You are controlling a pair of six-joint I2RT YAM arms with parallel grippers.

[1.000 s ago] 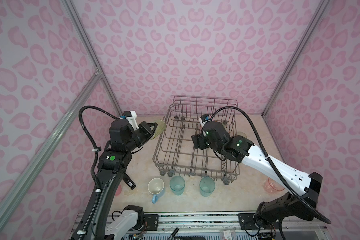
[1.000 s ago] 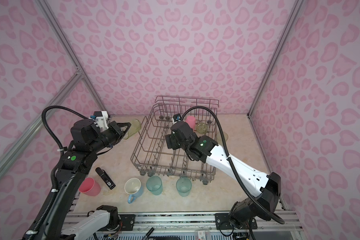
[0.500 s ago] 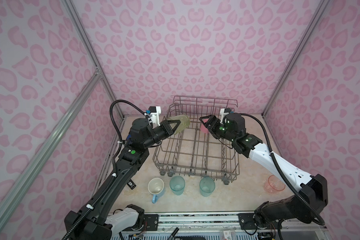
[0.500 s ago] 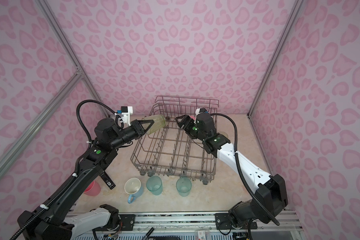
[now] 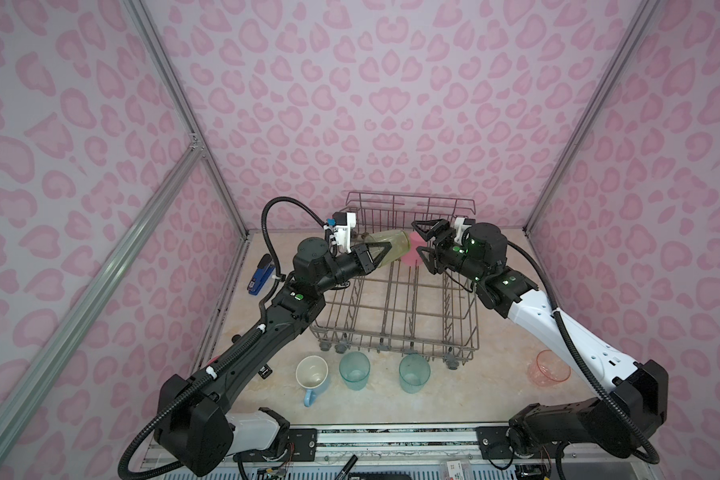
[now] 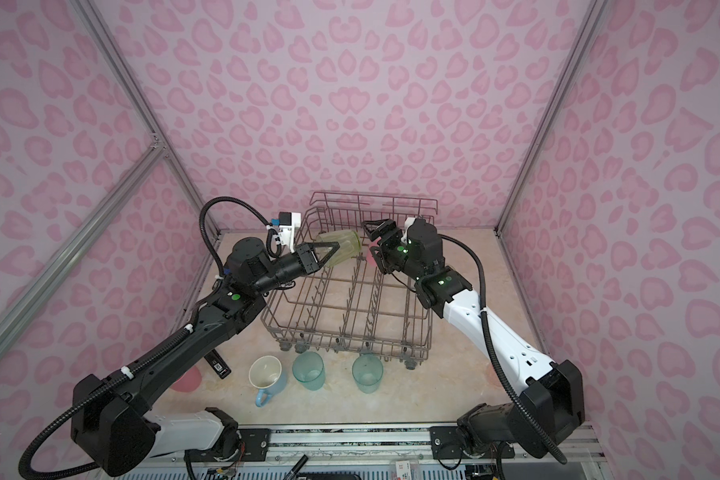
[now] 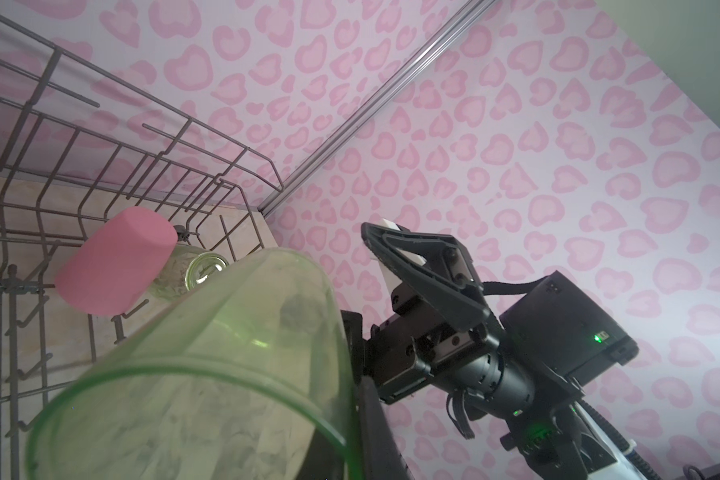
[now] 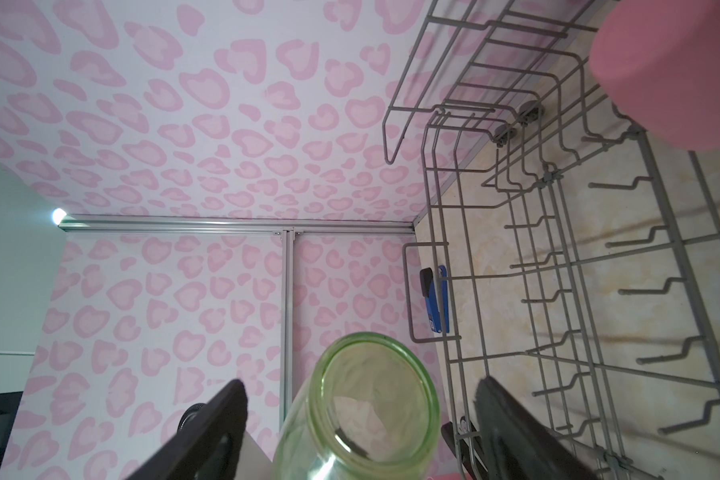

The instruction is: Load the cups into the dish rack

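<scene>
Yellow-green plastic, the tumbler (image 5: 391, 245) lies almost level over the far part of the dish rack (image 5: 391, 334), just above the middle of both top views. Its long axis runs left to right, with the mouth toward the left gripper (image 5: 385, 251) and the base toward the right gripper (image 5: 418, 237).

The left gripper is clamped on the tumbler's wall at the rim. Its arm stretches from the lower left of the frame up to the centre, wrist roughly level. The right arm rises from the lower right, bends at the elbow and points its gripper leftward. Its jaws stand wide apart on either side of the tumbler's base, and the right wrist view shows a gap on each side.

A pink tumbler (image 5: 410, 257) rests tilted on the far tines, base upward, just below the held tumbler's base. Only the left wrist view shows another pale cup (image 7: 206, 270) just behind the pink one. Only the top views show the mug (image 5: 312, 374), 2 teal tumblers (image 5: 354, 370) (image 5: 412, 374) and a salmon tumbler (image 5: 551, 370) on the table.
</scene>
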